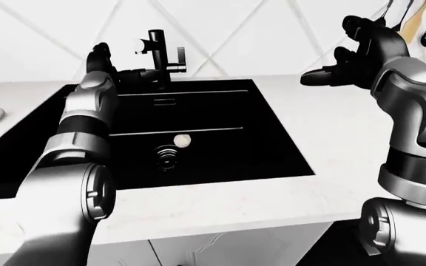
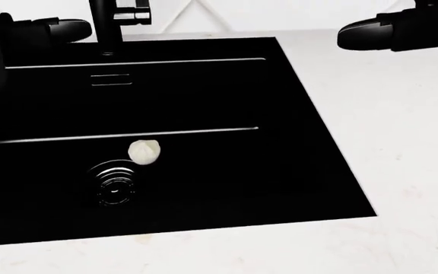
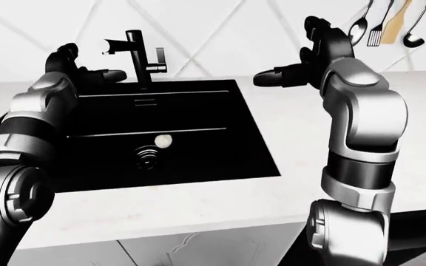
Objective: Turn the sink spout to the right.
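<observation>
Right-eye view: the black sink spout (image 3: 120,43) stands at the sink's (image 3: 257,160) far edge, pointing left. The left hand (image 3: 87,71) reaches beside it, fingers open, holding nothing, likely poised to push. The right hand (image 3: 302,69) hovers open and empty over the counter (image 3: 302,122).

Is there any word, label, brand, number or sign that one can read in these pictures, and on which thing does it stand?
None can be read.
Faucet: no brand or mark visible.
Sink: plain black, no text.
Counter: plain white, no label.
Utensils on the wall: no marking visible.
Left hand and right hand: no lettering.
</observation>
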Robot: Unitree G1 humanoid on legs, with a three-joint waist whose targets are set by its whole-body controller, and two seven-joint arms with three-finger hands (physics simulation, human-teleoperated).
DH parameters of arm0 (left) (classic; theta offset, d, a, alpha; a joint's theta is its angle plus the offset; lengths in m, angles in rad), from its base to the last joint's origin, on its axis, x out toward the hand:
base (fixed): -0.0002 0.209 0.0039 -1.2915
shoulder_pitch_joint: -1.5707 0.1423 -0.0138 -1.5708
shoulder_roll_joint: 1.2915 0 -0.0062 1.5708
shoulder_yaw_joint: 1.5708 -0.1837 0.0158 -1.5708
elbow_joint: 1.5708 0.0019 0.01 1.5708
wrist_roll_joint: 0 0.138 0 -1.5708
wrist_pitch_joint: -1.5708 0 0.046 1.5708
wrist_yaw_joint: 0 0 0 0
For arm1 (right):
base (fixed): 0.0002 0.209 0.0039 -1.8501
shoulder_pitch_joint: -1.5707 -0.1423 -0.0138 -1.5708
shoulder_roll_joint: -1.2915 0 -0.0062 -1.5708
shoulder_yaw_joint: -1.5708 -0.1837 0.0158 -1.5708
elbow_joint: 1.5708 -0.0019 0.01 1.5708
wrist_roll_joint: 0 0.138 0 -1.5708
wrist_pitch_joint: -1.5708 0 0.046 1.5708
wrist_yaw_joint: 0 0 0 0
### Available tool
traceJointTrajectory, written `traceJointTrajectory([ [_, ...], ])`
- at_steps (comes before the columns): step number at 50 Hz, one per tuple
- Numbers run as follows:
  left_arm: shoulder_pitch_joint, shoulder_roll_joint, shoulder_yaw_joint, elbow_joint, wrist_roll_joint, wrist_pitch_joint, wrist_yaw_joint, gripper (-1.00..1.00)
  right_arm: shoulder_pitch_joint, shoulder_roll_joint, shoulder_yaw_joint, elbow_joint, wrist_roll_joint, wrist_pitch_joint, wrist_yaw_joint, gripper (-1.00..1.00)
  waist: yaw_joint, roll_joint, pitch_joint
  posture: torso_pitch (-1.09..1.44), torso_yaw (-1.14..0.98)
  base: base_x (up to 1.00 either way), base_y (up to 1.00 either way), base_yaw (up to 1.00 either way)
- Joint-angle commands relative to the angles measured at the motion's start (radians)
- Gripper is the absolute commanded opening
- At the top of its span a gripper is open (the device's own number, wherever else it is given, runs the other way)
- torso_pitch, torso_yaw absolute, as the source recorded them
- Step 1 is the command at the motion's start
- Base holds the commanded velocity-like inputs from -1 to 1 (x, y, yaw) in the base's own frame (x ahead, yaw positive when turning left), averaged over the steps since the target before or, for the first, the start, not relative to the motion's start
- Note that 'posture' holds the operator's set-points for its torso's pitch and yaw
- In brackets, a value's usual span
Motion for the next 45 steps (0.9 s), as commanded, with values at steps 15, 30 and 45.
traceJointTrajectory([
  [15, -0.047, -0.027, -0.021, -0.142, 0.002, 0.032, 0.005, 1.00, -0.021, -0.023, -0.021, -0.036, 0.007, -0.030, -0.004, 1.00, -0.002, 0.001, -0.025, -0.19, 0.00, 0.00, 0.00, 0.00],
  [30, -0.048, -0.058, -0.025, -0.099, 0.010, -0.001, -0.001, 1.00, -0.017, -0.025, -0.022, -0.044, 0.015, -0.026, -0.010, 1.00, -0.002, -0.005, -0.021, -0.19, 0.00, 0.00, 0.00, 0.00],
  [45, -0.055, -0.087, -0.037, -0.145, 0.013, 0.026, 0.000, 1.00, -0.022, -0.033, -0.023, -0.047, 0.021, -0.019, -0.011, 1.00, 0.000, -0.007, -0.018, -0.19, 0.00, 0.00, 0.00, 0.00],
])
